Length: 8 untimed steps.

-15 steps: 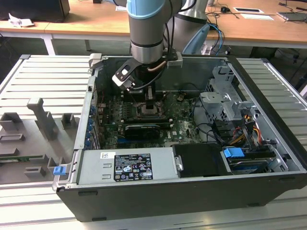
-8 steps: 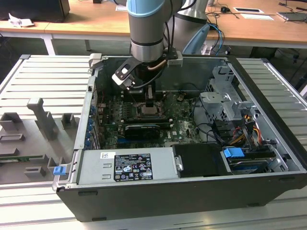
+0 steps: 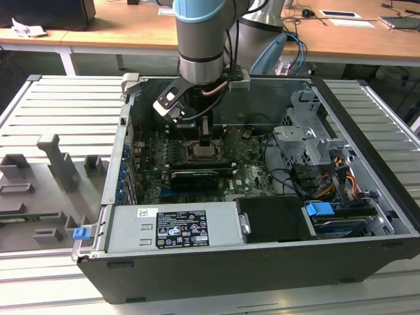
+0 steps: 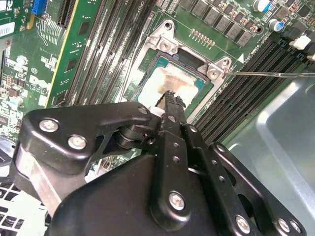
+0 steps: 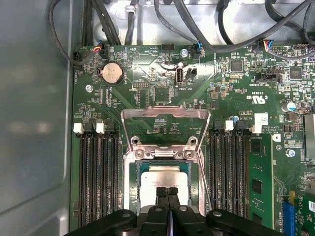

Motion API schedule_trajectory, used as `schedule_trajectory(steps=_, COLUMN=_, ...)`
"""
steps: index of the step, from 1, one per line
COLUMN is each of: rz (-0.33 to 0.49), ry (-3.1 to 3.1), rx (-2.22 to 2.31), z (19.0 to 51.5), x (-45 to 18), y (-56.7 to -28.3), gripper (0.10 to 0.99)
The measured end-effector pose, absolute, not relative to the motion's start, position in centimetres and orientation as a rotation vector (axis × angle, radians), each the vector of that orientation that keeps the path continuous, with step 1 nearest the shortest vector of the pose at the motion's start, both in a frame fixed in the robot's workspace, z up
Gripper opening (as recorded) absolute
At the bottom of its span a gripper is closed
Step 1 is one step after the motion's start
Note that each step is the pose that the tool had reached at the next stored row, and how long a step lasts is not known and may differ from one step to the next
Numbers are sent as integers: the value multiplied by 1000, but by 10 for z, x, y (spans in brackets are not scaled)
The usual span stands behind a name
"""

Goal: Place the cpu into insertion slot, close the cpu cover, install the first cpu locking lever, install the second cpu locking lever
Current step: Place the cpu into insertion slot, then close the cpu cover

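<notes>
The cpu (image 5: pixel 165 178), a pale silver square, lies flat in the insertion slot (image 5: pixel 134 189) on the green motherboard; it also shows in the second wrist view, cpu (image 4: pixel 170 81), and in the exterior view, cpu (image 3: pixel 207 155). The cpu cover (image 5: pixel 165 113), a silver frame with a big window, stands hinged open behind the slot. My gripper (image 5: pixel 167 191) is shut, its black fingertips (image 4: pixel 171 100) pressed together and resting over the near edge of the chip, gripper (image 3: pixel 205 140). A thin wire locking lever (image 4: pixel 270 74) sticks out sideways from the slot's corner.
Black memory slots (image 5: pixel 96 177) run along both sides of the socket. Cables (image 5: pixel 197 29) hang over the board's far edge. In the exterior view, a drive cage (image 3: pixel 308 138) and a power supply (image 3: pixel 174 226) crowd the open computer case (image 3: pixel 367 164). A long black card (image 3: pixel 195 178) lies near the socket.
</notes>
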State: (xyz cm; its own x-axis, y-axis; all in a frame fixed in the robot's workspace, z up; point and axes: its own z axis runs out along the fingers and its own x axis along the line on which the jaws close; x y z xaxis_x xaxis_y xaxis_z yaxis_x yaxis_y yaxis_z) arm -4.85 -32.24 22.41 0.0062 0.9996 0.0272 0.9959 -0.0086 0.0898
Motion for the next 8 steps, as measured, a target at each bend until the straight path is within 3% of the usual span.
schedule_trajectory(steps=8, rz=128, ry=2173, rx=2202, z=234, x=-48, y=-322, gripper=106)
